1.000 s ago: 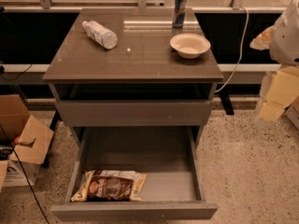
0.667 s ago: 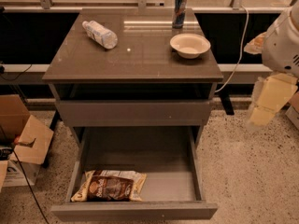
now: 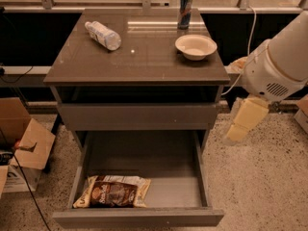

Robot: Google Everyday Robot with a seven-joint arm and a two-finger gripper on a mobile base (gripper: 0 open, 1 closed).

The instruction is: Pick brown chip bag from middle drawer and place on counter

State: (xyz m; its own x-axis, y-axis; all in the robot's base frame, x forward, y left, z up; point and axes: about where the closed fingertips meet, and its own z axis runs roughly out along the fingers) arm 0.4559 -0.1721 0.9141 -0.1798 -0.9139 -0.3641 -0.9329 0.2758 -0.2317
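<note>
Bag (image 3: 113,194): dark brown, cream ends, white script. Drawer (image 3: 163,170), counter (image 3: 144,57): grey-brown, counter glossy. Floor (image 3: 260,186): speckled. Gripper (image 3: 238,129): cream-yellow, 3 o'clock of drawer.

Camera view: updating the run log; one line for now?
tool: right of grey-brown cabinet | crinkly dark-brown chip bag: front-left in open middle drawer | grasp: not yet

The brown chip bag (image 3: 113,193) lies flat at the front left of the open middle drawer (image 3: 168,170); the hand (image 3: 244,124) hangs right of the worktop (image 3: 144,52), below its level, well apart from the bag.
</note>
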